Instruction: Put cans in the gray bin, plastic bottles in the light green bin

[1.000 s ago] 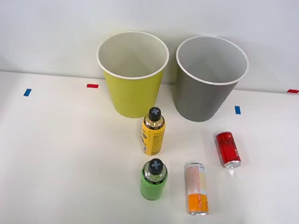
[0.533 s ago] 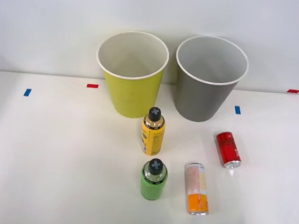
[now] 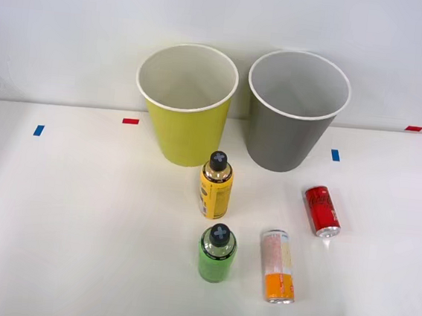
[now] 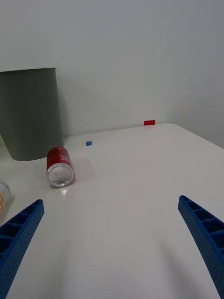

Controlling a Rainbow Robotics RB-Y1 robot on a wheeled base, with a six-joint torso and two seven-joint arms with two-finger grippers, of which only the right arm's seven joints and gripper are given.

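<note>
A: Where is the slim red metal can [image 3: 321, 210]?

B: Lying on its side on the white table [image 3: 78, 212], in front of and a little right of the large tapered gray bin [image 3: 294, 114], silver end toward the robot. The wrist view has it [image 4: 59, 166] near the bin's gray wall [image 4: 30, 117], apart from it.

A: And the rest?

B: The white-pink can fading to orange [image 3: 277, 266] lies flat nearer the robot, left of the red one. The stubby yellow-labelled bottle with a dark cap [image 3: 216, 185] stands upright in front of the yellow-green bin [image 3: 186, 103]; the bright green bottle [image 3: 217, 253] stands upright closer in. Both bins look empty, so I judge nothing is sorted yet.

A: How will the red can handle?

B: Probably light and thin-walled, smooth and free to roll. I'd close across the middle of its round body, gently, since a hard squeeze could dent it or squirt it out.

A: The right gripper [image 4: 112, 229]?

B: Fingers spread wide with nothing between them, low over bare table, short of the red can.

A: What does each view add?

B: The front view gives all four items and the bin mouths. The wrist view gives the can's silver end face-on and an edge of the pale can [image 4: 3, 191].
</note>
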